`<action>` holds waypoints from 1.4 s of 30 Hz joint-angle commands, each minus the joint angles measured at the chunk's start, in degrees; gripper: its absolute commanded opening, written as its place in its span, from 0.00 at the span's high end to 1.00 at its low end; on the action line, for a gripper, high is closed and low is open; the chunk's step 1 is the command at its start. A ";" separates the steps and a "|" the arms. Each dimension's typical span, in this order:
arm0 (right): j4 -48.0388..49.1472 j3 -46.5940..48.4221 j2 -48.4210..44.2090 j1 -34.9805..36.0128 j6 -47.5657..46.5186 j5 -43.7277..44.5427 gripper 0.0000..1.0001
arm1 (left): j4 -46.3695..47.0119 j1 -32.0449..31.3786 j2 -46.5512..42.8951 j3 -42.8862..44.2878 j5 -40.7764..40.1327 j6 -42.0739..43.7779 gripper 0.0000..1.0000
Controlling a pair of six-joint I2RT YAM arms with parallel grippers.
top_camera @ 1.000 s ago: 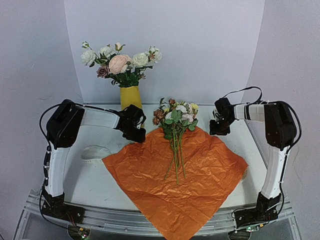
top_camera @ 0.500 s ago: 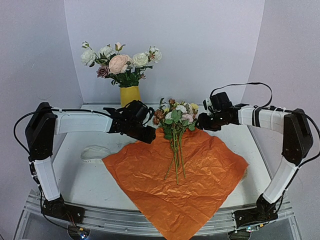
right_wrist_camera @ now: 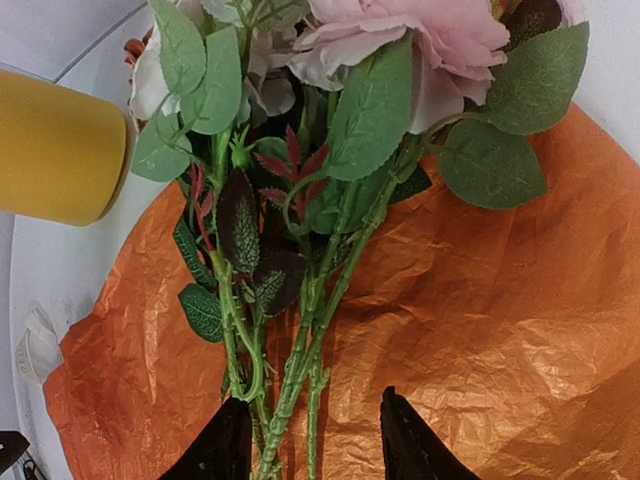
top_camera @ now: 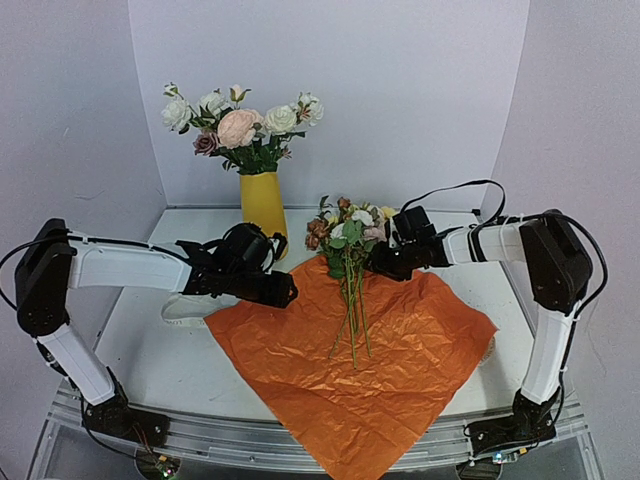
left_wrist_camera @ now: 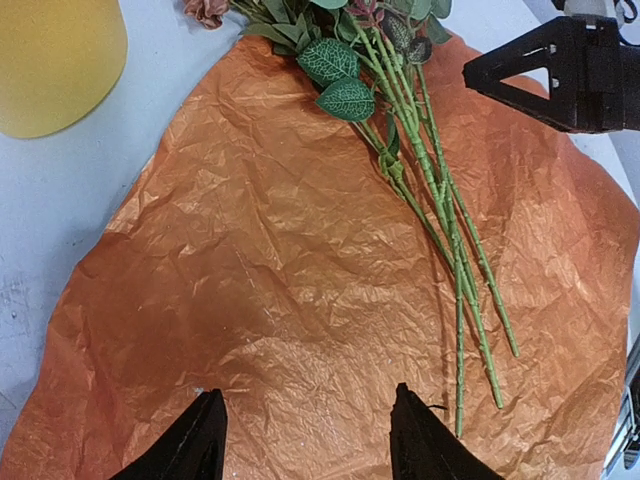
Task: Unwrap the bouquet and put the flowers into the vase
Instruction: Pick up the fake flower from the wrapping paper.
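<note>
Only the overhead view takes in both arms at once. There the left pincer (top_camera: 283, 296) hangs over the far left edge of the orange paper (top_camera: 350, 370), and the right pincer (top_camera: 372, 264) sits low at the leafy heads of the flowers (top_camera: 350, 238). The yellow vase (top_camera: 263, 200) stands beyond the left pincer and holds a big white and pink rose bunch (top_camera: 240, 125). The left wrist view adds that the left jaws are spread, with only crinkled paper showing between them. The stems lie ahead and to their right, and I cannot tell whether the tips touch the sheet. The right wrist view shows that pincer spread too, with the green stems running down between its two fingertips, not pinched. The bouquet is unwrapped: the paper lies flat as a creased diamond on the table (top_camera: 160, 370). The flowers lie loose on it, thin green stems side by side trailing toward the arms' bases. Their small pink, white, yellow and rust blooms are bunched at the far corner, just left of the right pincer.
</note>
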 commanded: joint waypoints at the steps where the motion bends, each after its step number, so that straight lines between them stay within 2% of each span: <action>1: 4.64 -0.98 -1.12 2.32 1.65 -1.09 0.55 | 6.58 0.07 -4.50 -3.17 2.05 -2.67 0.43; 12: 8.54 -6.32 -1.17 6.25 5.79 -0.92 0.66 | 6.78 0.04 -4.60 -4.07 2.04 -2.68 0.43; 17: 9.18 -6.49 -0.63 6.59 6.60 -0.80 0.77 | 6.73 0.06 -5.34 -5.03 1.59 -2.63 0.43; 37: 8.24 -4.18 3.01 6.57 8.08 0.88 0.77 | 7.28 0.08 -7.26 -7.27 -0.33 -2.39 0.43; 42: 8.13 -3.69 2.86 6.57 8.19 1.34 0.90 | 7.29 0.08 -7.40 -7.53 -0.51 -2.15 0.43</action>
